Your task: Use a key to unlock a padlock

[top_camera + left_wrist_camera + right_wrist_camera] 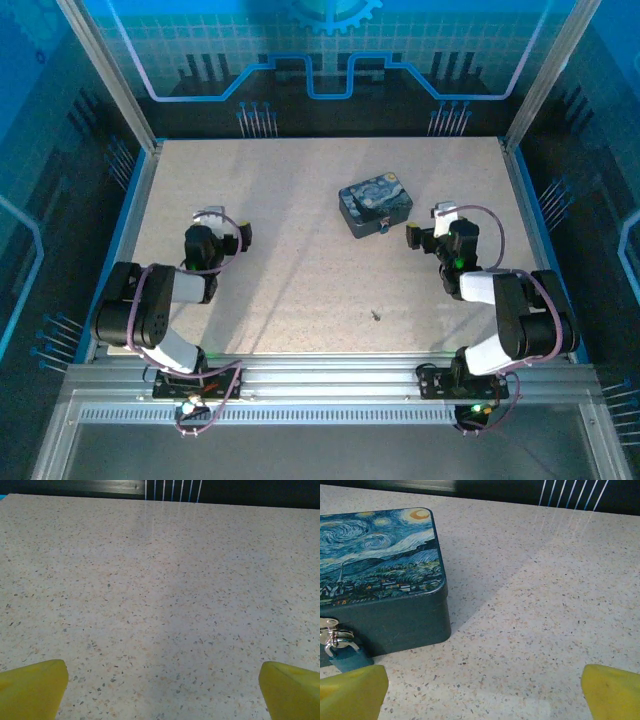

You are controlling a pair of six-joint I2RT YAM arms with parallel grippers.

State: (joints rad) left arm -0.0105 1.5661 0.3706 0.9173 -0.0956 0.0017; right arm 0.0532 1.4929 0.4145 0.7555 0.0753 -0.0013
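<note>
The padlock (346,656) is small and blue-grey with a thin metal shackle. It hangs from the hasp on the front of a blue starry-night tin (380,575), just beyond my right gripper's left yellow finger (352,692). From above, the padlock (384,227) sits at the tin's near side. The key (375,315) is a tiny grey sliver lying alone on the table, nearer the front edge, between the two arms. My right gripper (428,224) stands open just right of the tin (375,208). My left gripper (222,224) stands open over bare table on the left.
The speckled beige tabletop (300,280) is walled by blue panels with aluminium posts at the back corners. Both arm bases are bolted to the rail at the near edge. The left wrist view has bare table (160,605) between the yellow fingertips (30,687).
</note>
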